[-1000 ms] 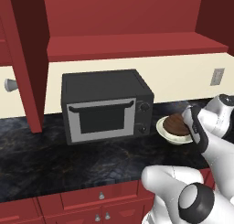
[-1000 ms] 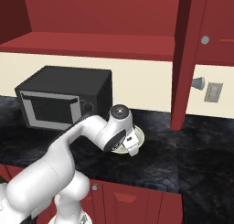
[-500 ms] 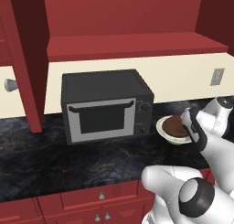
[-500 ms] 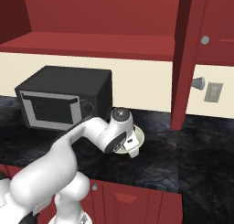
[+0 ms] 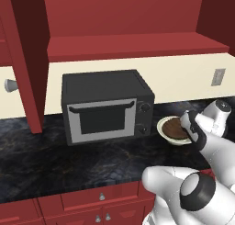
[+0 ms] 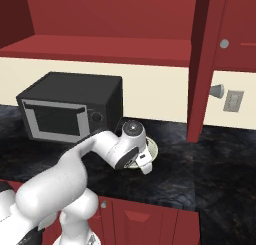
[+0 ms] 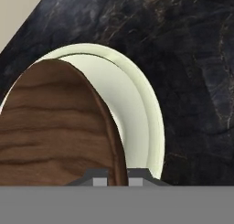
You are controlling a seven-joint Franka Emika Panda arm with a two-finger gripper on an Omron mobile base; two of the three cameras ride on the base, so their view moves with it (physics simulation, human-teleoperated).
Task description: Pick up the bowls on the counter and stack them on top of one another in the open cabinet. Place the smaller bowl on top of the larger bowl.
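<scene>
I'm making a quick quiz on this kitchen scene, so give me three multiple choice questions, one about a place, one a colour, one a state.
1. Where is the cream bowl?
A. on the counter, right of the microwave
B. on the cabinet shelf
C. on top of the microwave

2. What colour is the bowl inside it?
A. blue
B. brown
C. green

3. How is the microwave door?
A. wide open
B. missing
C. closed

Answers: 1 A, it sits on black stone beside the microwave. 2 B, wood-brown in the hand view. 3 C, the door lies flat against the front.
</scene>
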